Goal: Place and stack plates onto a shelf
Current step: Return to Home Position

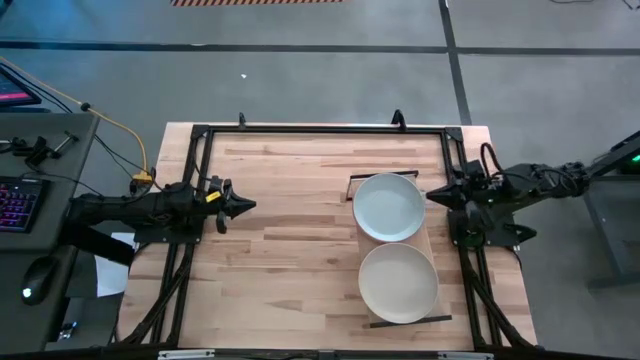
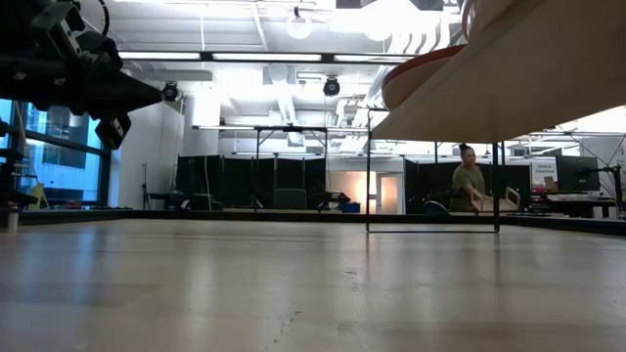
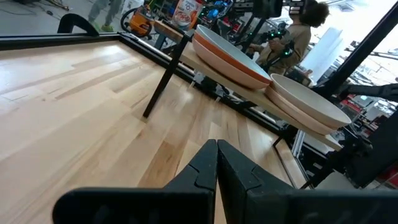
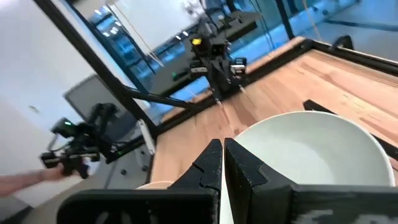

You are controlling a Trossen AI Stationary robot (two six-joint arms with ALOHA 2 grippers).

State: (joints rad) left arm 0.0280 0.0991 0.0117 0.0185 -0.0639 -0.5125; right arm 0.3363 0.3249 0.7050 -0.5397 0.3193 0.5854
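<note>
Right gripper (image 4: 222, 144) pinched closed, empty, beside shelf (image 1: 429, 240); left gripper (image 3: 216, 144) likewise, well apart. I judge plates (image 1: 389, 207) all stacked.

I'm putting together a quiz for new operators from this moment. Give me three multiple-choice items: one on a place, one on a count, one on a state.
1. Where on the table does the shelf stand?
A. at the left arm's side
B. in the middle
C. at the right arm's side

2. How many stacks are on it?
A. one
B. two
C. three

3. How is the left gripper?
A. shut, holding nothing
B. wide open
C. shut on a plate

Answers:
1. C: the high view shows it beside the right gripper.
2. B: there is a blue-grey-topped stack and a cream-topped stack.
3. A: its fingers meet over bare wood.
</note>
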